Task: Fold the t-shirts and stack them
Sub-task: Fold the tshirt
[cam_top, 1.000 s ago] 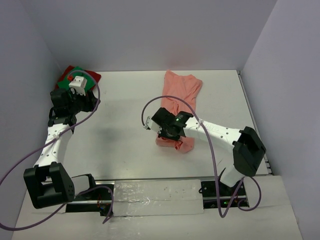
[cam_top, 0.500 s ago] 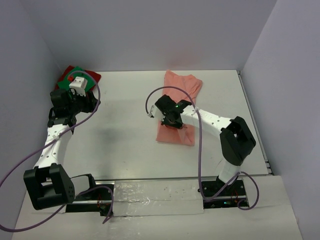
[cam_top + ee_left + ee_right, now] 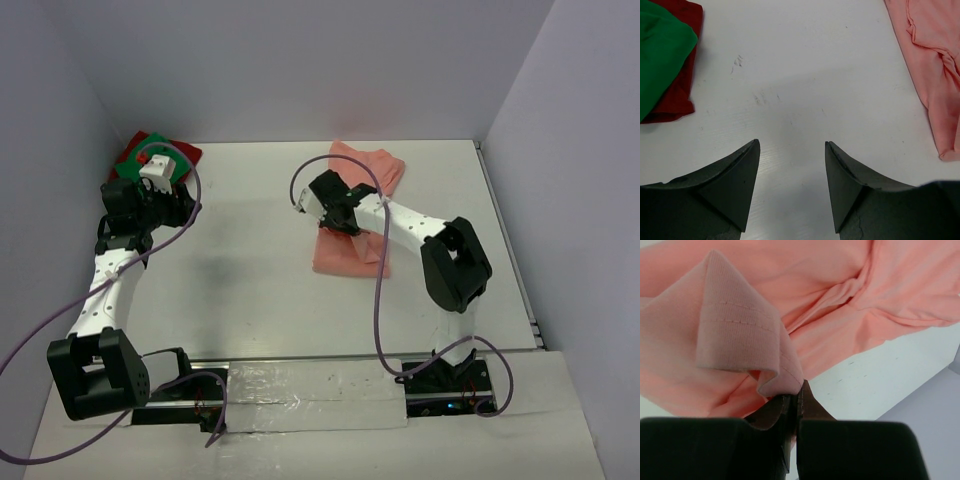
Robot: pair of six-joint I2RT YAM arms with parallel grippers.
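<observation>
The salmon-pink t-shirt (image 3: 352, 250) lies partly folded at the middle right of the table, and also shows in the left wrist view (image 3: 935, 75). My right gripper (image 3: 338, 215) is shut on a hemmed edge of it (image 3: 740, 335) and holds that edge lifted over the rest of the shirt. The bright green t-shirt (image 3: 135, 165) lies on the dark red t-shirt (image 3: 185, 153) at the far left corner; both show in the left wrist view, green (image 3: 662, 55) over red (image 3: 682, 95). My left gripper (image 3: 791, 150) is open and empty above bare table beside them.
Grey walls close the table at the back and both sides. The table's right edge (image 3: 505, 240) runs near the right arm. A taped strip (image 3: 310, 385) lies along the near edge between the arm bases.
My right gripper has carried the pink shirt's near edge away from me toward the back, folding it over. The left arm has not moved.
</observation>
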